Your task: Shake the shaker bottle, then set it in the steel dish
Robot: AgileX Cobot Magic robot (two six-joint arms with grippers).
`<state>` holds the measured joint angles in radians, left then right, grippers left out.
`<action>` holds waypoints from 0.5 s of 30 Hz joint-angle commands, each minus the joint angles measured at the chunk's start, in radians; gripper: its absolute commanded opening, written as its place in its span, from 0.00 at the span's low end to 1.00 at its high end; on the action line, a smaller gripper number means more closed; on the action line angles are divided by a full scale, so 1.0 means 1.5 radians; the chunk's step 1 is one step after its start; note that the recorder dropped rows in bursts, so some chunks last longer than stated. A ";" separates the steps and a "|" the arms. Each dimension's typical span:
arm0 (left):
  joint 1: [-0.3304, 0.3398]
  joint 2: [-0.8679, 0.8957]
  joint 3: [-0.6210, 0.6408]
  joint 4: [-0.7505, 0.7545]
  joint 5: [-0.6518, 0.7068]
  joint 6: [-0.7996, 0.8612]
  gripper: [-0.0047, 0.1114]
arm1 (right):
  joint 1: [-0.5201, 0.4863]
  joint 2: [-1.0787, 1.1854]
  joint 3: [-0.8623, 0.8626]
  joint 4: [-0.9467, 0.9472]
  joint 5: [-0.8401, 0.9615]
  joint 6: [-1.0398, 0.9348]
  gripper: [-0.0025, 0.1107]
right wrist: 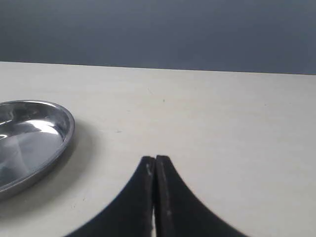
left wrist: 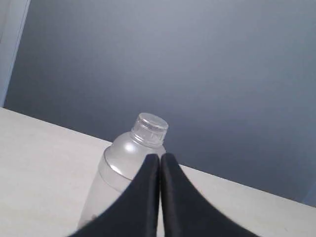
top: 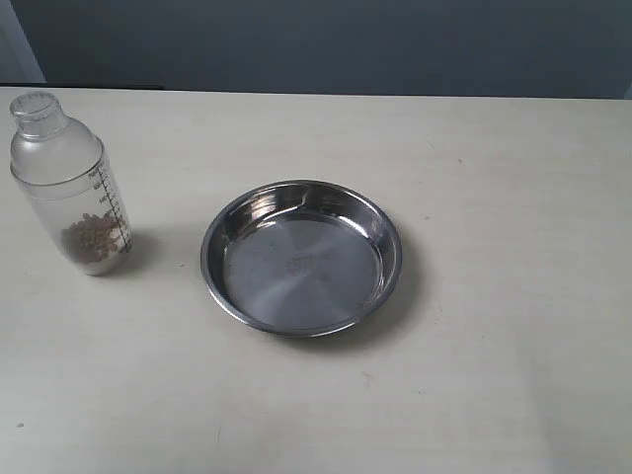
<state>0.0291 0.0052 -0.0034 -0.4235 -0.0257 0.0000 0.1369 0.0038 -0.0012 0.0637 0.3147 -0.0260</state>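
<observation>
The shaker bottle point(top: 71, 183) stands upright at the table's left, frosted, with black marks and brown granules at its base. The steel dish point(top: 301, 257) lies empty in the middle, to the bottle's right. Neither arm shows in the exterior view. In the left wrist view my left gripper point(left wrist: 160, 157) is shut with nothing in it, and the shaker bottle point(left wrist: 126, 163) rises just behind its black fingers. My right gripper point(right wrist: 155, 159) is likewise shut and empty over bare table, with the steel dish point(right wrist: 29, 140) off to one side.
The pale table point(top: 494, 375) ends at a dark grey wall point(top: 326, 44) at the back. Nothing else stands on it.
</observation>
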 commanded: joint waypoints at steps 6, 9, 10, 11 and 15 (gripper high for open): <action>-0.001 0.004 -0.025 -0.029 -0.089 -0.017 0.15 | 0.003 -0.003 0.001 0.000 -0.006 0.000 0.02; -0.001 0.062 -0.075 0.009 -0.125 -0.017 0.39 | 0.003 -0.003 0.001 0.000 -0.006 0.000 0.02; -0.001 0.087 -0.093 0.018 -0.137 -0.017 0.48 | 0.003 -0.003 0.001 0.000 -0.006 0.000 0.02; -0.001 0.115 -0.110 0.045 -0.149 -0.017 0.57 | 0.003 -0.003 0.001 0.000 -0.006 0.000 0.02; -0.001 0.257 -0.178 0.211 -0.227 -0.021 0.75 | 0.003 -0.003 0.001 0.000 -0.006 0.000 0.02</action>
<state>0.0291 0.2652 -0.2078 -0.2560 -0.2849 -0.0218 0.1369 0.0038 -0.0012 0.0637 0.3147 -0.0260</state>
